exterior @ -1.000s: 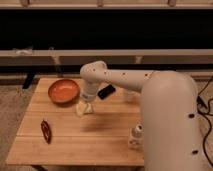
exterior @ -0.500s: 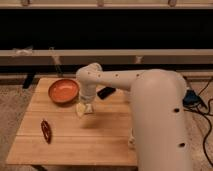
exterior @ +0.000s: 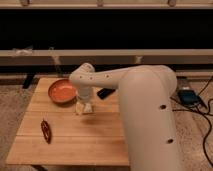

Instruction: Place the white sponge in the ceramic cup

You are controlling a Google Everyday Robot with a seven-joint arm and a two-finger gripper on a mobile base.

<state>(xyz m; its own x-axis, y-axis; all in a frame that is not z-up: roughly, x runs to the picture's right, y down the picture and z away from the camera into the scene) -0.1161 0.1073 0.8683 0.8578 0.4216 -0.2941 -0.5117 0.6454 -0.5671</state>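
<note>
The big white arm (exterior: 145, 100) has swung closer than a moment ago and now hides more of the right side of the desk (exterior: 75, 142); the gripper (exterior: 84, 103) stays low in the same spot, right on top of the white sponge (exterior: 83, 109); I cannot tell if it is gripping the sponge or not; the sponge is a small, soft, cream block, down at the desk top, just beside the round orange bowl (exterior: 61, 91); the desk is pale wood with straight planks; a thin dark red thing (exterior: 46, 131) lies near the left front; the floor (exterior: 12, 117) looks like grey carpet; black cables (exterior: 202, 117) trail on the right; behind runs a long pale rail (exterior: 150, 54) against dark glass.
</note>
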